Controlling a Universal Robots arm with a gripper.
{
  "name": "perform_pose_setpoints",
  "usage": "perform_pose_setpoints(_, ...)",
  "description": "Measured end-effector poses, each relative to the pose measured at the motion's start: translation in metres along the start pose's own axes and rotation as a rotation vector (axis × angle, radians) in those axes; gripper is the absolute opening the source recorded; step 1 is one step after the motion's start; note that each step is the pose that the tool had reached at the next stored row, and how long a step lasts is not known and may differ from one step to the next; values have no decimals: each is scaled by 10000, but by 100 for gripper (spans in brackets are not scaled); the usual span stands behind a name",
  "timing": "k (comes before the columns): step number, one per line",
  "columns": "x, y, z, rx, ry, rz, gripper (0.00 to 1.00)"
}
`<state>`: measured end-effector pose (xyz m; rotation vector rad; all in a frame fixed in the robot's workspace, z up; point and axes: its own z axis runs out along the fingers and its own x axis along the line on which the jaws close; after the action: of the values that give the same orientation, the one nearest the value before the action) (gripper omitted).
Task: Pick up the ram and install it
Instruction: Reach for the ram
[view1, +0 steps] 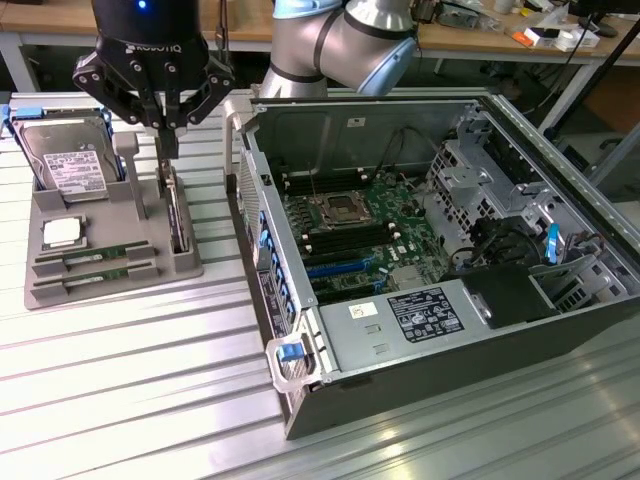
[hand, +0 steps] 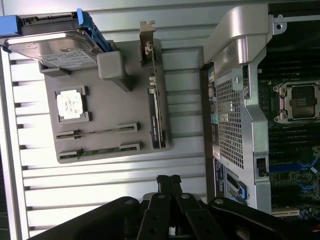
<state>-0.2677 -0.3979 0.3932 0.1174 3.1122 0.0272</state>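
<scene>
Two ram sticks (view1: 95, 257) lie edge-up in the front slots of the grey holder tray (view1: 40, 290) at the exterior view's left; in the wrist view the ram sticks (hand: 97, 131) are thin green strips. My gripper (view1: 166, 148) hangs above the tray's back right part, over the slot with an upright card (view1: 179, 215). Its black fingers are shut together with nothing between them. In the wrist view the gripper (hand: 168, 181) points at bare table beside the tray. The open computer case (view1: 520, 330) lies to the exterior view's right, its motherboard (view1: 345, 225) exposed.
The tray also carries a silver hard drive (view1: 68, 160) in a blue frame and a square processor chip (view1: 62, 233). A grey post (view1: 130, 165) rises from the tray close to the gripper. The case's side wall (view1: 262, 235) stands just right of the tray.
</scene>
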Motion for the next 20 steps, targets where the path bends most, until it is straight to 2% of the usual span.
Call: perform_pose_setpoints(20, 245, -18, -6, 0, 0, 0, 10)
